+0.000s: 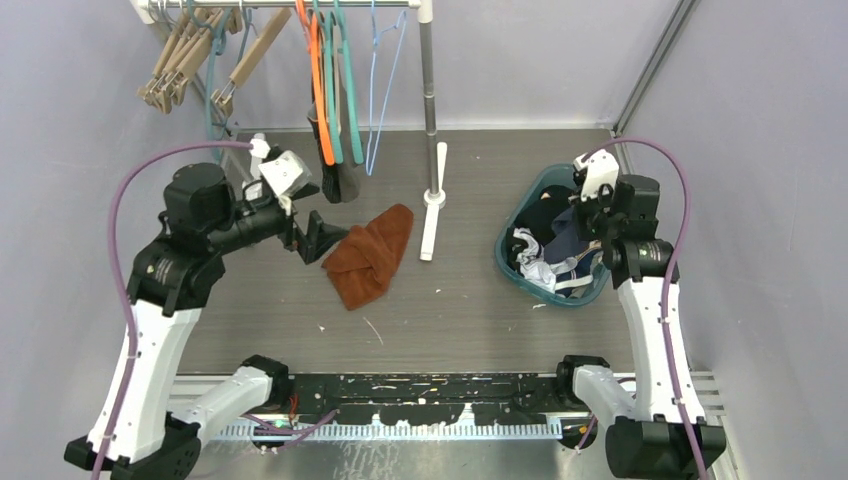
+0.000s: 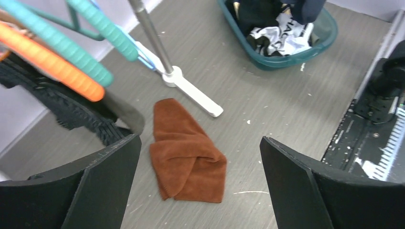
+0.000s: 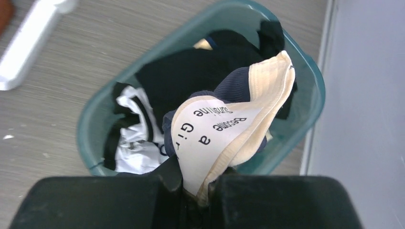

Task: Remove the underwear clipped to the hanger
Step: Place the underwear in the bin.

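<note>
My right gripper [image 3: 198, 188] is shut on the broad cream waistband of dark navy underwear [image 3: 224, 129] and holds it just above a teal basket [image 3: 95, 114]. In the top view this gripper [image 1: 592, 238] hangs over the basket [image 1: 512, 228] at the right. Another dark garment [image 1: 340, 180] hangs from the orange and teal hangers [image 1: 322, 90] on the rack. Its black ribbed band [image 2: 71, 109] shows in the left wrist view. My left gripper [image 1: 312, 236] is open and empty, just left of and below that garment; its fingers [image 2: 95, 181] are wide apart.
A rust-brown cloth [image 1: 370, 255] lies on the table below the hangers and also shows in the left wrist view [image 2: 186, 157]. The rack's pole [image 1: 428, 100] and white foot [image 1: 433, 215] stand mid-table. Wooden hangers [image 1: 180, 60] hang far left. The basket holds more black and white clothes [image 3: 133, 143].
</note>
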